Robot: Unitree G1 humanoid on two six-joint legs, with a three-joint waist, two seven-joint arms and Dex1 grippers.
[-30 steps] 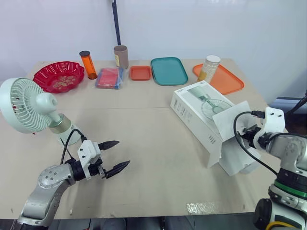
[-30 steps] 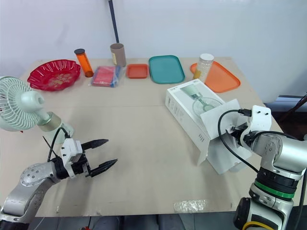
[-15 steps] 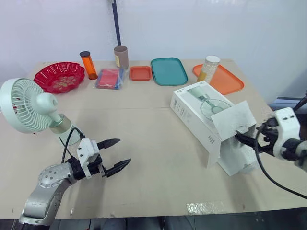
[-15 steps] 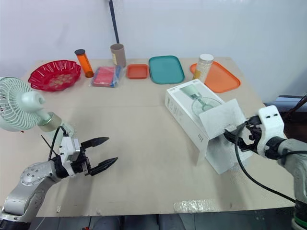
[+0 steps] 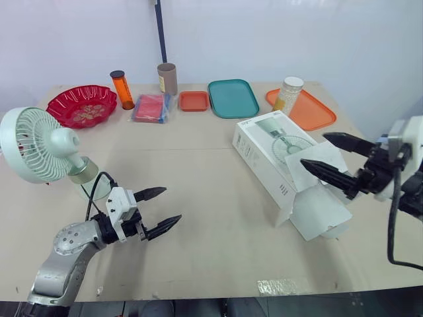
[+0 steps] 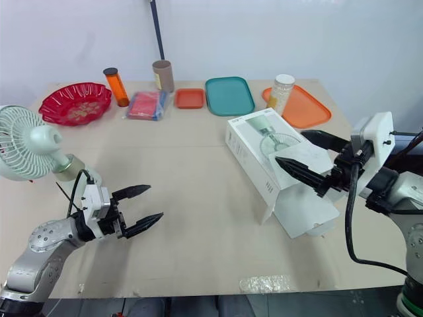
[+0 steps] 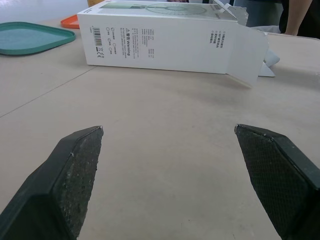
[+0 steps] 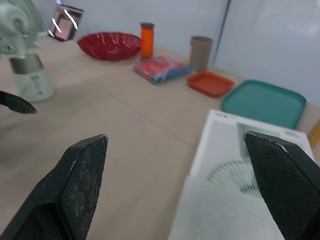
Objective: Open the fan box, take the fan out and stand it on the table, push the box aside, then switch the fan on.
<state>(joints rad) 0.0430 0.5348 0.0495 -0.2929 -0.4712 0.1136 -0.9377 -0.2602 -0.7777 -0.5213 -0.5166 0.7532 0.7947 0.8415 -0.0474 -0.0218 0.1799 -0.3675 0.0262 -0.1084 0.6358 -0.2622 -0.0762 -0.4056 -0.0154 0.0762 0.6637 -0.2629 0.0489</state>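
The pale green fan (image 5: 39,148) stands upright on its base at the table's left edge, also seen in the right wrist view as fan (image 8: 22,50). The white fan box (image 5: 268,155) lies on its side at right, its end flaps (image 5: 320,208) hanging open toward the right arm. My left gripper (image 5: 170,205) is open low over the table, just right of the fan's base, with nothing between its fingers. My right gripper (image 5: 312,148) is open in the air over the box's open end, holding nothing. The left wrist view looks across bare table to the box (image 7: 155,35).
Along the table's back stand a red bowl (image 5: 80,104), an orange bottle (image 5: 121,89), a brown cup (image 5: 166,78), a red and blue packet (image 5: 151,107), a small orange tray (image 5: 193,100), a teal tray (image 5: 232,97), a jar (image 5: 288,94) and an orange tray (image 5: 310,111).
My right gripper has risen from the box's open flaps and now hovers open above that end. The box has shifted slightly left. The left gripper has barely moved.
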